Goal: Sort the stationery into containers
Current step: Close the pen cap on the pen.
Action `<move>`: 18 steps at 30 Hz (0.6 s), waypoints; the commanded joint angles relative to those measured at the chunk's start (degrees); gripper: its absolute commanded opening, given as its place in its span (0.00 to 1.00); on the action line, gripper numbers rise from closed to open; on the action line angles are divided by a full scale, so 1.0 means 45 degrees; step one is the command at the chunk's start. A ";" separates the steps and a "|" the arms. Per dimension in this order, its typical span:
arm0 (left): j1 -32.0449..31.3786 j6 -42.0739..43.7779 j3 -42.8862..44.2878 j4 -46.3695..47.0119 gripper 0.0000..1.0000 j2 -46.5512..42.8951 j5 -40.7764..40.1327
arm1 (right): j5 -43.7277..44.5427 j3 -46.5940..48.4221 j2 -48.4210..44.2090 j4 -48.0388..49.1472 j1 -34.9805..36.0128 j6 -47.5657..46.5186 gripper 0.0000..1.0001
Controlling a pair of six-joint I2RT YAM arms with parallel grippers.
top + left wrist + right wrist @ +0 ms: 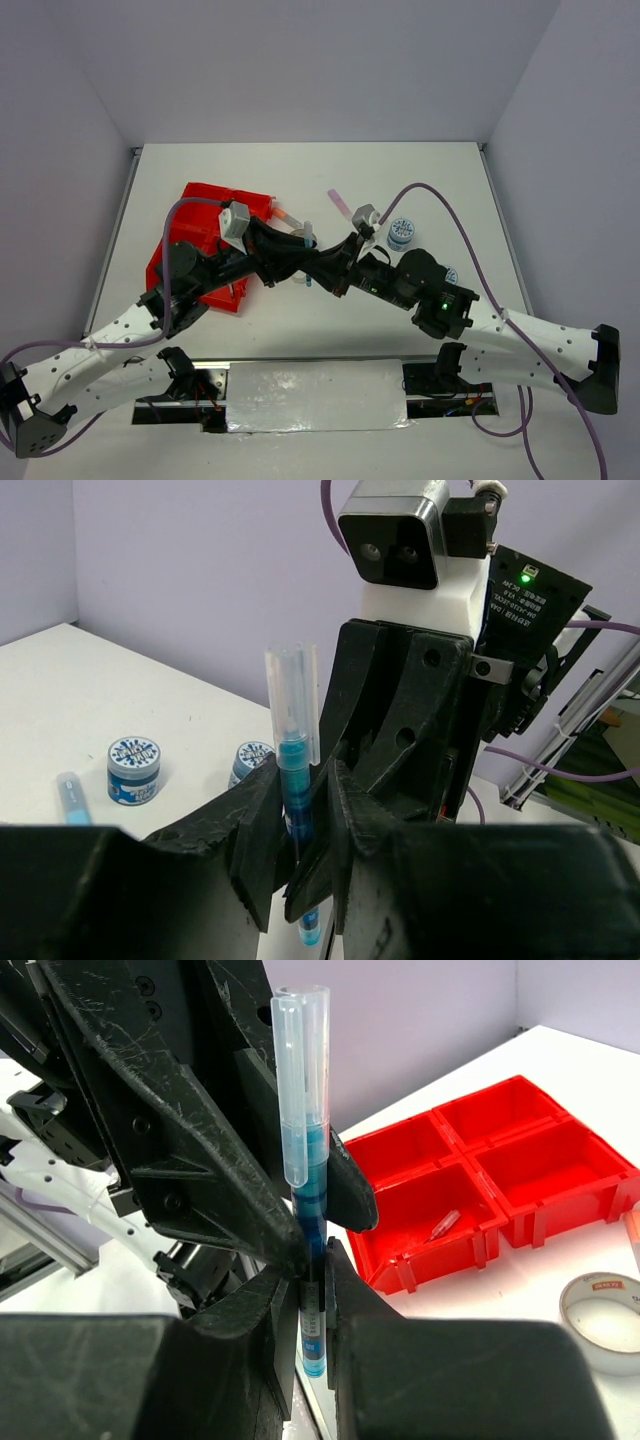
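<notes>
1. Blue pen (308,243) with a clear cap stands upright in the air, just right of the red tray (200,215) in the top view, touching neither the tray nor the table (440,170).
2. Left gripper (298,820) is slightly open around the pen's blue barrel, one finger on each side.
3. Right gripper (312,1310) is clamped on the same pen, lower on the barrel, and meets the left one head-on.
4. Two blue-white jars (401,232) stand on the table, well apart from the tray, to its right beyond the grippers.
5. Pink stick (340,203) lies right of the tray, between it and the jars.
6. Grey tape ring (600,1310) lies flat on the table near the tray, outside it.
7. Small clear piece (445,1223) lies in the tray compartment nearest the right wrist camera. The other three compartments show only red floor.
</notes>
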 commanded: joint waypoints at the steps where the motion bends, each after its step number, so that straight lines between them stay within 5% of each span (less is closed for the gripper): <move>1: -0.0136 0.0281 -0.0104 0.0791 0.36 -0.0059 0.1020 | 0.0574 0.0444 -0.0279 0.0079 0.0009 -0.0163 0.00; 5: -0.0136 0.0321 -0.0104 0.0713 0.46 -0.0097 0.1040 | 0.0594 0.0561 -0.0221 -0.0175 -0.0011 -0.0261 0.00; 9: -0.0136 0.0281 0.0070 0.0714 0.76 -0.0409 0.1060 | 0.0711 0.0503 0.0091 -0.0313 0.0028 -0.0320 0.00; 14: -0.0136 0.0631 0.0559 0.0129 0.99 -0.0488 0.0573 | 0.0478 0.0425 0.0287 -0.0234 -0.0030 -0.0320 0.00; 18: -0.0136 0.1081 0.1125 -0.0828 0.99 -0.0371 -0.0792 | 0.0068 0.0561 0.0403 -0.0370 -0.0030 -0.0378 0.00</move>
